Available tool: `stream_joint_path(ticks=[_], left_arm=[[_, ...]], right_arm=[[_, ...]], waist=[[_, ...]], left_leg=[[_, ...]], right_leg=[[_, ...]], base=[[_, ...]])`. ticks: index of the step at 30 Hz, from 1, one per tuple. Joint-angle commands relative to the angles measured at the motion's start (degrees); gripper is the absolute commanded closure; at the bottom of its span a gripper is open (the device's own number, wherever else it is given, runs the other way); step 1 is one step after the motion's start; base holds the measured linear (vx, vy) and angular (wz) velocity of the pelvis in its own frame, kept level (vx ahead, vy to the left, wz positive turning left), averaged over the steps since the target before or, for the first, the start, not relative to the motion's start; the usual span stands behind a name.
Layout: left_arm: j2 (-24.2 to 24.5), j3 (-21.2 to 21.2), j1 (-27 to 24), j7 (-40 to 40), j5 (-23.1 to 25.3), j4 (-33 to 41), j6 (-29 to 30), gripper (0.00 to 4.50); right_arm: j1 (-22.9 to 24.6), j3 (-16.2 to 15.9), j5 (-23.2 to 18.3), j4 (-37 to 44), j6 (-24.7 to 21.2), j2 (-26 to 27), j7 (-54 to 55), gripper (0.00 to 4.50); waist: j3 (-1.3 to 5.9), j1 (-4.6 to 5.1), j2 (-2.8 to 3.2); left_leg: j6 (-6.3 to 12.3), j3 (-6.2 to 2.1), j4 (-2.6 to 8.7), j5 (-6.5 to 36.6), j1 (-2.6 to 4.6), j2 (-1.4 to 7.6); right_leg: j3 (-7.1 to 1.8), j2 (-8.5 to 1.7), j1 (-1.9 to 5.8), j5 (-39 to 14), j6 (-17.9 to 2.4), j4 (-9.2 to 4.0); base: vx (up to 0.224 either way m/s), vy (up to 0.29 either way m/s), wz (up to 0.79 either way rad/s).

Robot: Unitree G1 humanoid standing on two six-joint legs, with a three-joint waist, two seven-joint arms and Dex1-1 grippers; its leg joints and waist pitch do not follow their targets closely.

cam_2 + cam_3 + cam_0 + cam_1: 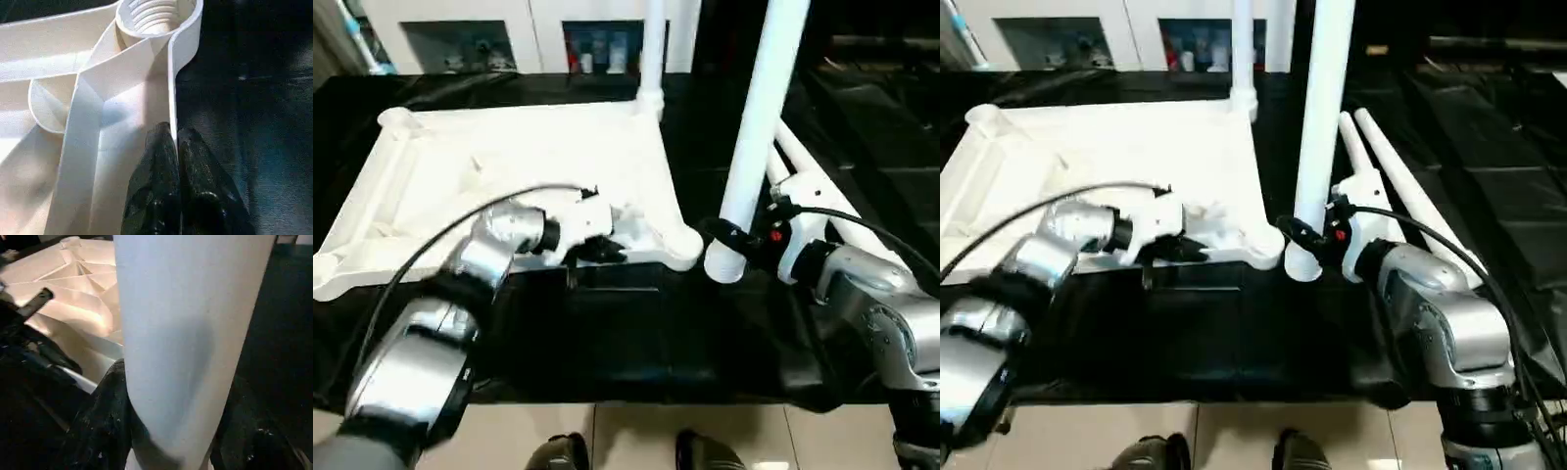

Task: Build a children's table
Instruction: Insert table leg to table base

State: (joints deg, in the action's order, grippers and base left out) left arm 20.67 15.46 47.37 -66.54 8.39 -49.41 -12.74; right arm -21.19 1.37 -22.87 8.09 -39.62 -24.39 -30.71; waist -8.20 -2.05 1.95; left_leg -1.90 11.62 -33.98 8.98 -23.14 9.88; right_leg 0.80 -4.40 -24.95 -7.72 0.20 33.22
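The upturned table top (pixel 509 166) is the landmark here: it lies ribbed side up on the black work surface (pixel 636 333), and everything else is best placed from its near right corner socket (pixel 683 245). At the far right corner of the table top a fitted leg (pixel 652 49) already stands upright. Just right of the near right socket, and apart from it, the held leg (pixel 759 127) stands almost vertical, its long axis leaning slightly, its lower end close above the black surface beside the socket. Further right of the table top, two spare legs (pixel 1400 176) lie side by side on the surface, running away from the robot.

The right gripper (pixel 736 241) clasps the held leg near its lower end, a black finger on each side of the round shaft, as the right wrist view shows from close by. The left gripper (pixel 171 147) has its fingers pinched together on the thin upright rim of the table top along the near edge, just left of that socket, whose threaded mouth faces up.

The coming move, as I judge it, turns on one gap: the leg's foot lies to the right of the socket and must travel left and settle over its mouth, axis kept upright, while the left gripper steadies the top. The right arm is the nearer one.
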Motion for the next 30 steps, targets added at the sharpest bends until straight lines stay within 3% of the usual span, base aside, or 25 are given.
stream_joint_path(ticks=[1, 4, 9, 25, 30], left_arm=[[-1.03, -0.78, -2.13, 0.85, -1.73, 1.93, 0.74, 4.22], [-1.63, -1.91, -2.93, -0.94, -4.20, 4.21, 3.50, 3.94], [-1.07, -1.70, -1.60, -0.41, -3.30, 2.86, 2.54, 3.61], [0.15, 0.79, -0.15, -3.48, -1.57, 0.43, 2.22, 3.61], [-0.32, 0.62, -0.07, -2.74, -1.57, -0.32, 1.65, 4.14]], right_arm=[[-1.52, 0.52, -0.74, 0.06, 1.00, 0.30, -0.64, 2.66], [-1.89, 0.63, -0.61, -0.47, 1.22, 0.24, -0.98, 2.66], [-1.93, 0.59, -0.64, -0.23, 1.17, -0.19, -1.35, 2.66], [-1.33, 0.91, -0.28, 0.57, 1.16, -0.68, -1.95, 2.66], [-1.54, 1.08, -0.86, 0.95, 0.90, -0.44, -2.11, 2.66]], waist=[[5.60, -0.37, -1.67], [5.56, -0.50, -1.69], [5.65, -0.41, -1.75], [6.07, -0.63, -1.41], [6.25, -0.64, -1.43]], left_leg=[[6.29, -1.00, 3.70, 7.80, 1.71, 2.59], [5.95, -0.94, 3.67, 8.08, 1.74, 2.53], [5.63, -1.00, 3.73, 8.25, 1.75, 2.48], [5.43, -0.97, 3.47, 7.39, 1.75, 2.39], [5.76, -0.93, 3.35, 6.78, 1.75, 2.39]], right_leg=[[-1.43, -3.33, 3.38, -10.12, -16.08, -2.36], [-1.45, -3.28, 3.23, -11.27, -15.81, -2.45], [-1.44, -3.18, 3.26, -10.44, -15.28, -2.48], [-1.45, -3.14, 3.58, -8.17, -16.41, -2.19], [-1.42, -3.06, 3.66, -6.68, -16.90, -1.98]], base=[[0.000, 0.000, 0.00], [0.000, 0.000, 0.00], [0.000, 0.000, 0.00], [0.000, 0.000, 0.00], [0.000, 0.000, 0.00]])
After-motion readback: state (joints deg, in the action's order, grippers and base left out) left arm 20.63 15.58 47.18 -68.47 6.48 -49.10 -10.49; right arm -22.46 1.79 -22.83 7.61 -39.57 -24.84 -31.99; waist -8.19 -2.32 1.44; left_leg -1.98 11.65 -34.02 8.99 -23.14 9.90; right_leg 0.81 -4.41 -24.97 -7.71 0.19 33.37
